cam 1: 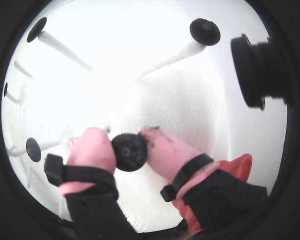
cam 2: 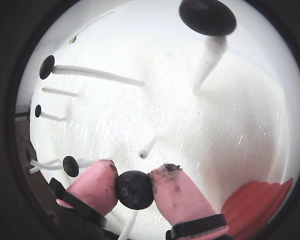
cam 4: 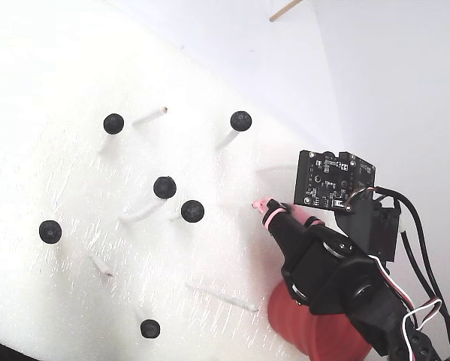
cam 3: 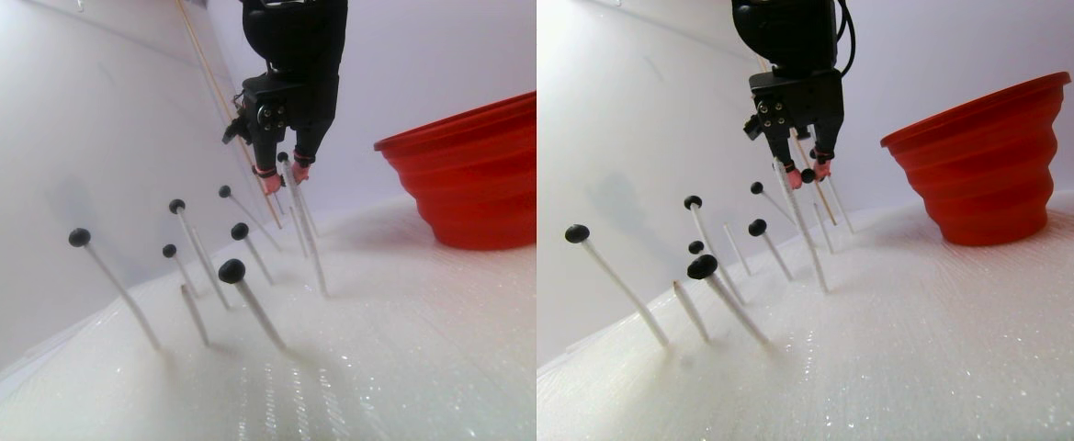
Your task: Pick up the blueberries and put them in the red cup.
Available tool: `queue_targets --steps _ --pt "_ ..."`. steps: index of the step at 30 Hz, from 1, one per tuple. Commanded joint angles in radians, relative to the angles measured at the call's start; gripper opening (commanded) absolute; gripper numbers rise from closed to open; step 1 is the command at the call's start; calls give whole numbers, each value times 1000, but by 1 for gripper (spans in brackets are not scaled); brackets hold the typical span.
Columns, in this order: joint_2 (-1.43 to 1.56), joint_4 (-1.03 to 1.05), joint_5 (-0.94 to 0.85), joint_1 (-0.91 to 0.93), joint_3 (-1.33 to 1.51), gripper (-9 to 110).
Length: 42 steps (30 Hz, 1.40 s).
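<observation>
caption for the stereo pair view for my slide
Gripper pinching a blueberry above white sticks, red cup nearby.

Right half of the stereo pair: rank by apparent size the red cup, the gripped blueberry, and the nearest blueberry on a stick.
1. red cup, far the largest.
2. nearest stick blueberry.
3. gripped blueberry between the gripper fingers; smaller-looking, but it sits farther from the camera, so true sizes may match.

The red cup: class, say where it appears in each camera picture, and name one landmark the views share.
A wrist view: red cup at lower right, behind a finger.
A wrist view: bottom right corner.
Stereo pair view: right side of each half.
Fixed view: bottom, under the arm.
Shared landmark: the berry in the gripper.
</observation>
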Motion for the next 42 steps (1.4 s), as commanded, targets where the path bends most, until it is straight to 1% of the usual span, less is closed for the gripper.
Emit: queue_targets --steps 1,33,42 --pt "129 21 3 5 -6 11" --pt "370 310 83 141 3 11" --pt "387 350 107 193 -20 11"
